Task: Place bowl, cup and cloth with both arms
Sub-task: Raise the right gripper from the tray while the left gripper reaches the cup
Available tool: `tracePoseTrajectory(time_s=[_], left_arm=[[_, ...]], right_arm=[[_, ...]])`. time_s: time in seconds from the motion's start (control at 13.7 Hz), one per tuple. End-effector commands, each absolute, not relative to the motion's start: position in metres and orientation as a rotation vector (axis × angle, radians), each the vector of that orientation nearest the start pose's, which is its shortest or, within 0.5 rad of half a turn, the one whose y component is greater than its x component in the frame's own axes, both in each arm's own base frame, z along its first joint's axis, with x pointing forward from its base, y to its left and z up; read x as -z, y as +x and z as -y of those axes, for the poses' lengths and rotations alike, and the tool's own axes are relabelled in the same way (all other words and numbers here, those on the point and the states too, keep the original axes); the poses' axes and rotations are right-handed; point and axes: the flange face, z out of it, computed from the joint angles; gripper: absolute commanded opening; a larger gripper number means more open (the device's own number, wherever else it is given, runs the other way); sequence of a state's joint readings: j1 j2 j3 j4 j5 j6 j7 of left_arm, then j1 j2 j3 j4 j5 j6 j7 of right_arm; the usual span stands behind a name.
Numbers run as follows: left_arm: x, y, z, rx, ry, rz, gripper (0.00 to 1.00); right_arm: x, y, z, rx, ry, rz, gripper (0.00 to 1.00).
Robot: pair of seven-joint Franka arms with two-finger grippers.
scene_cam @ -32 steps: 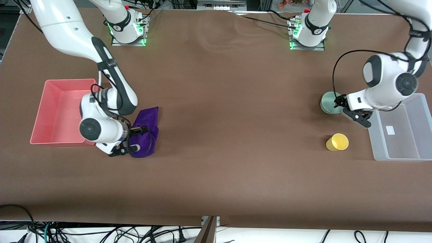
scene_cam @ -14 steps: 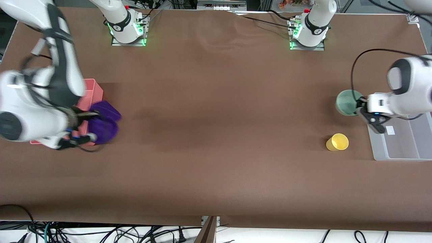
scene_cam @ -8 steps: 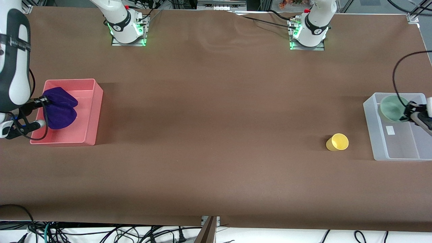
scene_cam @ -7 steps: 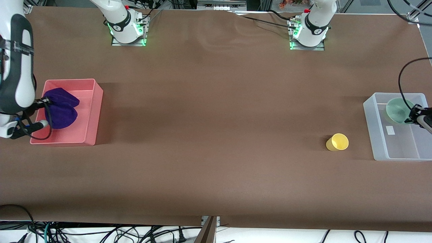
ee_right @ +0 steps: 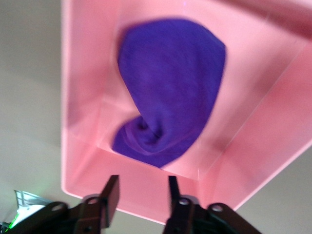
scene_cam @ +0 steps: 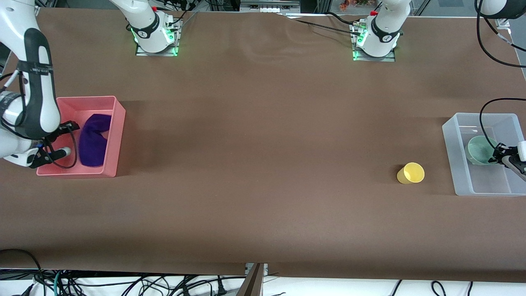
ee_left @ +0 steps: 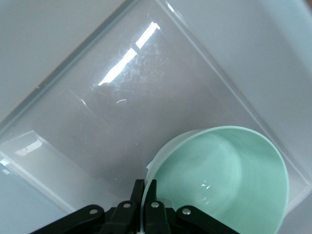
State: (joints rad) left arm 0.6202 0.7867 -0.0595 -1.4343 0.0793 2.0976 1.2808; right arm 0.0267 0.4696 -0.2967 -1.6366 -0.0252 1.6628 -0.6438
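The purple cloth (scene_cam: 93,139) lies in the pink bin (scene_cam: 117,135), loose from any gripper; it also shows in the right wrist view (ee_right: 170,87). My right gripper (scene_cam: 68,137) is open and empty over the bin's end toward the right arm's end of the table (ee_right: 141,187). The mint-green bowl (scene_cam: 480,150) is down in the clear plastic bin (scene_cam: 452,152). My left gripper (scene_cam: 502,155) is shut on the bowl's rim (ee_left: 145,187); the bowl fills part of the left wrist view (ee_left: 219,180). The yellow cup (scene_cam: 410,173) lies on the table beside the clear bin.
The brown table mat spreads wide between the two bins. Both arm bases stand at the table edge farthest from the front camera. The clear bin's floor (ee_left: 122,122) shows bare beside the bowl.
My right gripper has let go of the cloth, which dropped into the pink bin. My left gripper has lowered the bowl deeper into the clear bin.
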Motion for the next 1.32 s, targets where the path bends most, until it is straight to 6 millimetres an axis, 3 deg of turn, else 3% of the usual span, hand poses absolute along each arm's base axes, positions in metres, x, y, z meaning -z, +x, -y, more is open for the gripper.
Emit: tracePoseTrajectory(time_s=[0.0,0.07,0.22,0.37,0.44,0.51,0.59,0.73,0.88,1.1,1.24], left_arm=[[-0.230,0.606,-0.390,-0.133,-2.963,-1.220,1.00],[-0.241,0.610,-0.386,-0.122,-2.956,-1.224,1.00],[-0.291,0.619,-0.368,-0.116,-2.950,-1.223,1.00],[-0.344,0.633,-0.318,-0.165,-2.974,-1.176,1.00],[-0.364,0.638,-0.287,-0.213,-3.007,-1.110,1.00],[-0.374,0.644,-0.259,-0.255,-3.043,-1.015,1.00],[-0.376,0.650,-0.231,-0.295,-3.075,-0.912,1.00],[-0.365,0.664,-0.174,-0.339,-3.108,-0.733,1.00],[-0.331,0.672,-0.131,-0.413,-3.138,-0.531,1.00],[-0.282,0.675,-0.112,-0.380,-3.143,-0.446,0.99],[-0.253,0.672,-0.109,-0.357,-3.166,-0.425,0.75]], right_arm=[[-0.423,0.598,0.090,-0.488,-2.972,0.639,1.00],[-0.449,0.596,0.071,-0.428,-3.018,0.539,1.00],[-0.491,0.589,0.027,-0.329,-3.101,0.284,1.00],[-0.537,0.573,0.009,-0.228,-3.119,0.280,1.00],[-0.564,0.563,0.011,-0.159,-3.132,0.274,1.00],[-0.588,0.554,0.012,-0.080,-3.137,0.259,1.00],[-0.597,0.550,0.018,-0.048,-3.141,0.235,1.00],[-0.612,0.545,0.024,-0.022,-3.143,0.240,1.00],[-0.616,0.542,0.027,-0.023,-3.151,0.240,1.00],[-0.624,0.535,0.024,-0.102,-3.155,0.241,1.00],[-0.631,0.536,0.020,-0.101,-3.151,0.240,1.00]])
